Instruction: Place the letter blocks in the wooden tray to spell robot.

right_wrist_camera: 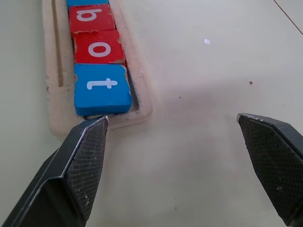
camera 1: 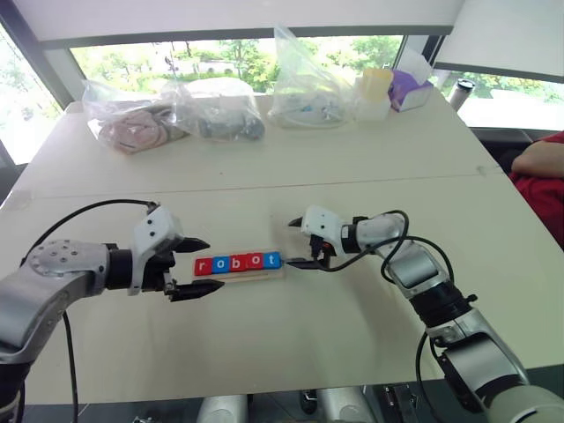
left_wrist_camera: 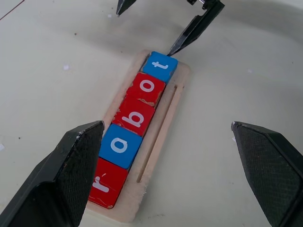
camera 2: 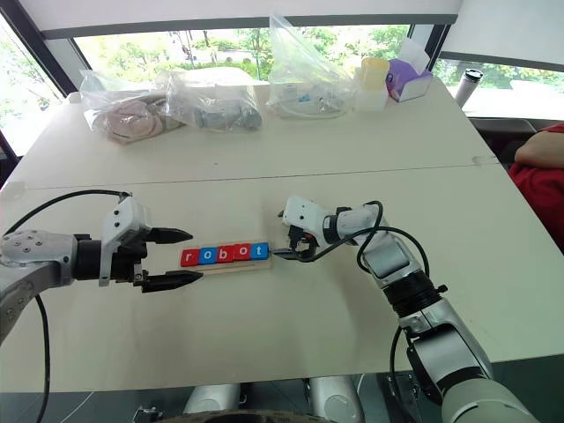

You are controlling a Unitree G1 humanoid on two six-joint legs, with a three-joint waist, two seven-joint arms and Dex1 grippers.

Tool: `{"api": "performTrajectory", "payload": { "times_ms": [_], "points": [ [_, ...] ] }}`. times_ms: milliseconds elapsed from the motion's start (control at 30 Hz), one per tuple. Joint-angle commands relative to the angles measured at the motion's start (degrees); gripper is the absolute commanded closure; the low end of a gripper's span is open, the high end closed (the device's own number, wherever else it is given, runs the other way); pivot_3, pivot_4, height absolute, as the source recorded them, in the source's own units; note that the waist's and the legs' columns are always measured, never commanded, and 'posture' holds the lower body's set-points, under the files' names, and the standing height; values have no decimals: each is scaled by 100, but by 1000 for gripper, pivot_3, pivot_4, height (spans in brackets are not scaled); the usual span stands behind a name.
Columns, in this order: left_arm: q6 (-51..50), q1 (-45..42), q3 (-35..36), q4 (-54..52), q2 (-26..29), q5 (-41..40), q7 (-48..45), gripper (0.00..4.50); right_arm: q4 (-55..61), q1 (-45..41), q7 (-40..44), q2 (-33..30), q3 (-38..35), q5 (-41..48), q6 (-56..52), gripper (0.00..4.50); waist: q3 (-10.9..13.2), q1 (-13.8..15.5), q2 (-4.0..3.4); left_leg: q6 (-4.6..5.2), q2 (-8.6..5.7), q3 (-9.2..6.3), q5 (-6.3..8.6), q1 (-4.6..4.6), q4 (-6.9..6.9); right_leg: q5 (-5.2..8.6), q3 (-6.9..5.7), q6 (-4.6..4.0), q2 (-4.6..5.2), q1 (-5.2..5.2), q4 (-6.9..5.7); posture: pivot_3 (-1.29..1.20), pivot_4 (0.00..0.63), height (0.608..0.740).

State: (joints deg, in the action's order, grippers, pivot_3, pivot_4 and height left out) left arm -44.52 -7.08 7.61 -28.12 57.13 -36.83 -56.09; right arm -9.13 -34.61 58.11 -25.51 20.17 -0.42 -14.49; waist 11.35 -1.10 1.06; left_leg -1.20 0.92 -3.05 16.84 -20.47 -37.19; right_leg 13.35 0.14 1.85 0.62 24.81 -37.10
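Observation:
Five letter blocks (camera 1: 238,263) lie in a row in the wooden tray (left_wrist_camera: 161,137), reading r (left_wrist_camera: 106,182), o (left_wrist_camera: 120,144), b (left_wrist_camera: 135,116), o (left_wrist_camera: 147,87), t (left_wrist_camera: 160,66); the r, b and second o are red, the other two blue. At the tray's r end my left gripper (camera 1: 216,263) is open and holds nothing. My right gripper (camera 1: 289,243) is open and empty at the t end. One of its fingertips (left_wrist_camera: 171,51) sits right at the corner of the t block (right_wrist_camera: 102,87); whether it touches I cannot tell.
Clear plastic bags (camera 1: 220,110) with items, a yellow-lidded container (camera 1: 374,92) and a purple tissue box (camera 1: 409,88) line the table's far edge. A dark tumbler (camera 1: 461,92) stands at the far right. A person's red sleeve (camera 1: 539,176) rests by the right edge.

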Motion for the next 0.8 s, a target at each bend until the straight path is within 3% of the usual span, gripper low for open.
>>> {"api": "performTrajectory", "payload": {
  "times_ms": [33,800],
  "points": [
    [75,-13,95,-78,-21,-8,19,0,149,-78,-38,37,-42,5,81,47,0,0,0,0,0,0,0,0,0,0,0,0,0,0,0,0,150,740],
    [61,-23,20,-83,-107,34,63,0,77,-71,-385,291,41,-240,231,47,0,0,0,0,0,0,0,0,0,-1,1,-1,1,0,0,0,150,740]
  ]
}}
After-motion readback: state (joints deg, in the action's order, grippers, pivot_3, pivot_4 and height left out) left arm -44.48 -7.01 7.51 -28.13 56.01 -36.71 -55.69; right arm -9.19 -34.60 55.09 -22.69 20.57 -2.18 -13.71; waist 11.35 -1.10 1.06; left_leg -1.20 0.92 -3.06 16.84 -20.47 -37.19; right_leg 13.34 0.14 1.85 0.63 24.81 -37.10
